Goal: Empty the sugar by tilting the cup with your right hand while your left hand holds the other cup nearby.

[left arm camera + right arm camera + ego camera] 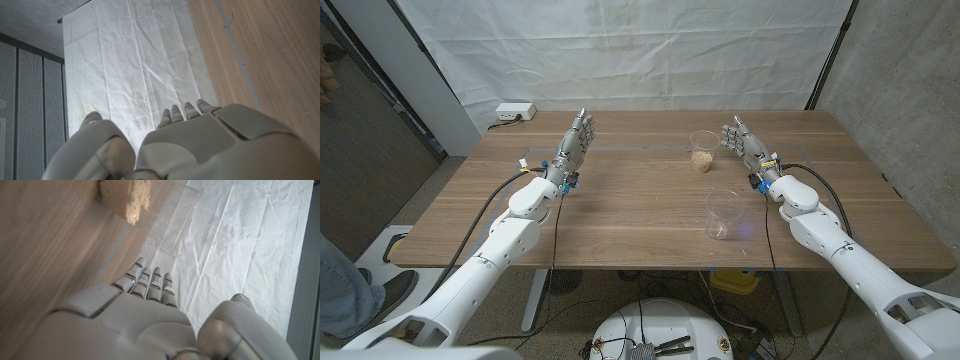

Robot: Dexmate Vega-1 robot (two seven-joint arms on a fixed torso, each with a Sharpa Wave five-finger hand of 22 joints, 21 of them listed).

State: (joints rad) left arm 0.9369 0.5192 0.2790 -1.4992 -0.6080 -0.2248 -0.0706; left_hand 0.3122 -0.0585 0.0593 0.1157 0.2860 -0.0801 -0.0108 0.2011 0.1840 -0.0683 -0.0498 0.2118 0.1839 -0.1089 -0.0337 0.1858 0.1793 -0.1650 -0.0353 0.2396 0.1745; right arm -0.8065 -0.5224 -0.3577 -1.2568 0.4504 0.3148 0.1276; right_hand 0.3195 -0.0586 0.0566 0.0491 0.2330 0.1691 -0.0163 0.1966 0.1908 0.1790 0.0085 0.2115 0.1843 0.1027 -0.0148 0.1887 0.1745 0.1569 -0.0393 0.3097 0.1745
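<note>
A clear plastic cup with brown sugar (702,153) in its bottom stands upright at the table's far middle-right. My right hand (744,142) is just to its right, fingers straight and apart, holding nothing, a small gap from the cup. In the right wrist view the sugar cup (150,205) shows beyond my right hand (150,315). An empty clear cup (722,214) stands nearer the front edge, right of centre. My left hand (573,146) is raised at the far left-middle with fingers extended, far from both cups. The left wrist view shows the palm side of my left hand (190,145).
The wooden table (620,210) has a strip of tape (620,147) along its far part. A white power strip (514,112) sits at the far left corner. A white sheet (620,50) hangs behind the table. A person's leg (345,290) shows at the left edge.
</note>
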